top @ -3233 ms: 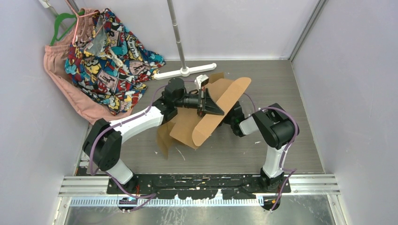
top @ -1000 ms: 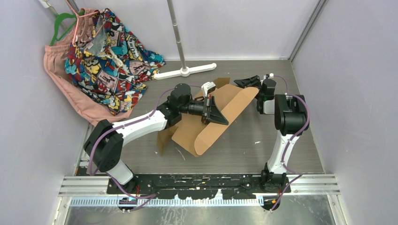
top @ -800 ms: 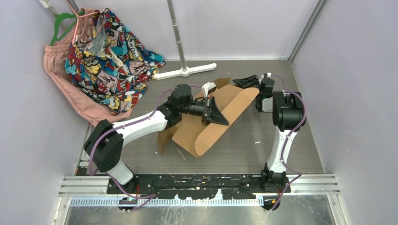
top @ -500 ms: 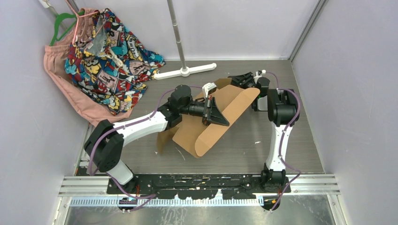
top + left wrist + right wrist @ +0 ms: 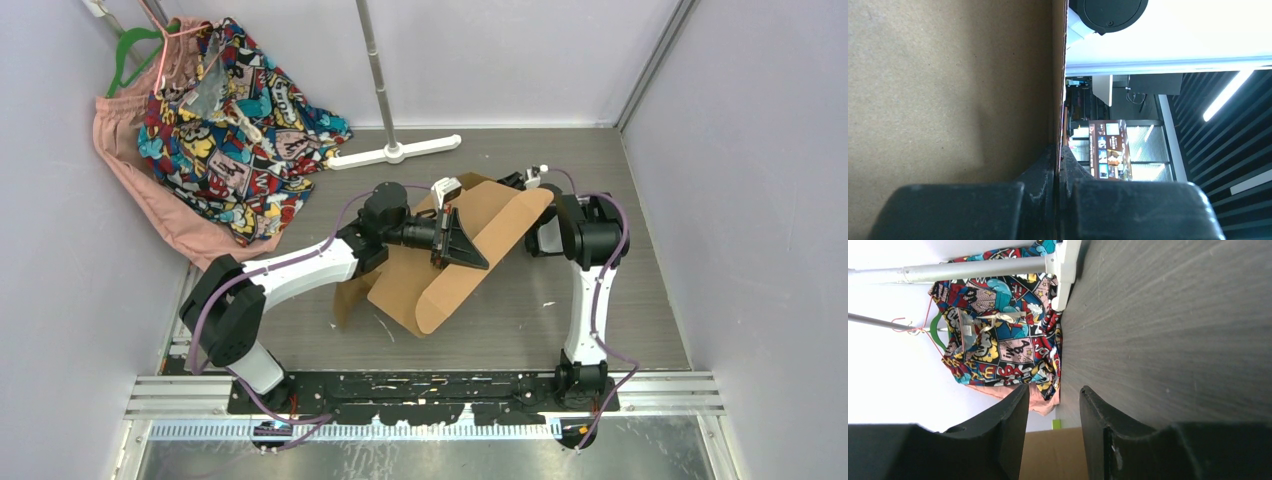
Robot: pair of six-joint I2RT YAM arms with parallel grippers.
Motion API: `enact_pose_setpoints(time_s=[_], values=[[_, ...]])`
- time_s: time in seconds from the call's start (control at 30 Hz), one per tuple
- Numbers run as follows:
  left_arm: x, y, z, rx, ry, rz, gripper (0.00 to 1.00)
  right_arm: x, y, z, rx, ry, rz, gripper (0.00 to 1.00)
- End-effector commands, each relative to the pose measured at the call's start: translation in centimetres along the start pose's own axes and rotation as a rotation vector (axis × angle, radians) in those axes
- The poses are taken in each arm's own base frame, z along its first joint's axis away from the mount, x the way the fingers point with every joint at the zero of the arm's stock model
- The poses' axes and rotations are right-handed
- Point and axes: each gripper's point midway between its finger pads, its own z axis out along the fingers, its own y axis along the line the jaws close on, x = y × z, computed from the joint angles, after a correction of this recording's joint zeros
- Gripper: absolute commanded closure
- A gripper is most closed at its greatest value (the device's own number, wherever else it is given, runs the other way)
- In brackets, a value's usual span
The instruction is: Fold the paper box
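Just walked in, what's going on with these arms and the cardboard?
Two robot arms are folding a cardboard box. The left gripper has its jaws shut on an edge of the sheet, holding one panel raised off the table. The right gripper sits by the sheet's far corner with jaws open, gripping nothing. The box is only partly folded.

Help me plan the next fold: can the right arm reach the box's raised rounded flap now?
Probably yes. The right end effector is open at the raised far flap of the paper box, nothing between; the left end effector pinches it mid-sheet.
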Motion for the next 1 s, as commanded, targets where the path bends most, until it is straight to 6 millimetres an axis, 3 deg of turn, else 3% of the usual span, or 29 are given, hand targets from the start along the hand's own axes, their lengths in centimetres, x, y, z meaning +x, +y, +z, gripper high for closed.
enact_pose_setpoints(time_s=[0.0,0.5,0.97], values=[[0.3,-0.6,0.1,0.025,0.007,0.023,0.98,0.2,5.1,-1.3,-0.133,-0.003,-0.151,0.52],[0.2,-1.1,0.2,0.04,0.008,0.013,0.98,2.4,6.8,-3.4,-0.187,0.009,-0.318,0.51],[0.1,-1.2,0.2,0.045,0.002,0.007,0.98,4.2,5.1,-5.7,-0.134,-0.003,-0.427,0.5]])
